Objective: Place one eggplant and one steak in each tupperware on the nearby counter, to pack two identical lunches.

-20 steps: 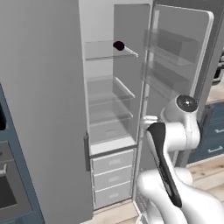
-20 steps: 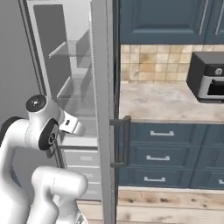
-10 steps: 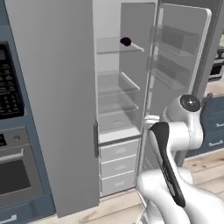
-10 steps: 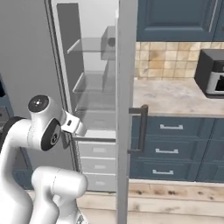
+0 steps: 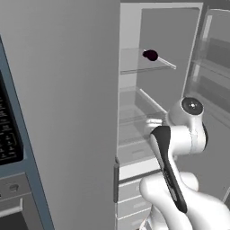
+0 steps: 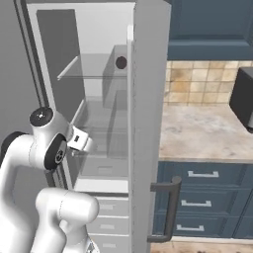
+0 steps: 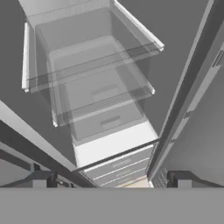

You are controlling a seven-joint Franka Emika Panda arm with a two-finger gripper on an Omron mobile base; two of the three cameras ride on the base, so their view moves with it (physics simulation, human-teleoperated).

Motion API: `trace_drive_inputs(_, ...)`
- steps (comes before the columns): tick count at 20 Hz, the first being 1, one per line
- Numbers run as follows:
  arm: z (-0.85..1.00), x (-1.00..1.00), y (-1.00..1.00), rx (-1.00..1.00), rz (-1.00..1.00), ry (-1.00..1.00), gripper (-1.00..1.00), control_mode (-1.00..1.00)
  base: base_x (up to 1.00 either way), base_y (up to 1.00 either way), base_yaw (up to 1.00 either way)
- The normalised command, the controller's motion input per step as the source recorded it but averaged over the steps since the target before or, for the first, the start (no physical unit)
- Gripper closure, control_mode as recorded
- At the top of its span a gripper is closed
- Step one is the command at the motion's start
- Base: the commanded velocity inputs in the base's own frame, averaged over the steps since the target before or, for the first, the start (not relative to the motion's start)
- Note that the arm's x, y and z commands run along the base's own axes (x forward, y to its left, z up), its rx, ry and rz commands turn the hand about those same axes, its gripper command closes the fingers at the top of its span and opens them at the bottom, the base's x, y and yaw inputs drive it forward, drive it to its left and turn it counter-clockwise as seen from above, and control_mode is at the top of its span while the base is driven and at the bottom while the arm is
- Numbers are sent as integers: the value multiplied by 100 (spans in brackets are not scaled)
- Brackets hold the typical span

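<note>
The eggplant [image 5: 150, 55], a small glossy near-black lump, lies on the upper glass shelf [image 5: 139, 65] of the open fridge [image 6: 101, 59], toward that shelf's back edge and close to its right-hand side in the left base view; in the right base view the same dark lump [image 6: 121, 62] sits on the shelf just beside the edge of the fridge door [image 6: 148, 123], which stands open and edge-on to that camera. Below that shelf come further clear glass shelves [image 7: 94, 65] that carry nothing, and under them a stack of white drawers [image 7: 116, 164] at the bottom of the fridge. The end effector [image 7: 111, 183] points down into this lower part of the fridge, its two dark finger tips spread as wide apart as they go, with nothing between them and nothing in their hold; it hangs well below the eggplant's shelf. The white arm [image 5: 179, 143] stands in front of the open compartment. To the right of the open door, the beige marbled table [image 6: 202, 133] runs over dark blue cabinet fronts [image 6: 207, 197] with metal bar handles, and a dark appliance [image 6: 243, 99] stands at its far right edge before a tiled wall.
</note>
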Motion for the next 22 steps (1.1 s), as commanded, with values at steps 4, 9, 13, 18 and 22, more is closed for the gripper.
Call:
trace_drive_inputs(4,0,0,0,0,0,0,-100,100,99,-38,-1)
trace_drive_inputs(9,100,7,0,-8,0,-19,-100,-100,0,0,0)
trace_drive_inputs(13,100,12,0,-16,0,-16,-100,-100,0,0,0)
trace_drive_inputs(18,100,21,-8,-7,4,-16,-100,-100,0,0,0)
trace_drive_inputs(22,100,20,-16,0,11,-5,-100,-100,0,0,0)
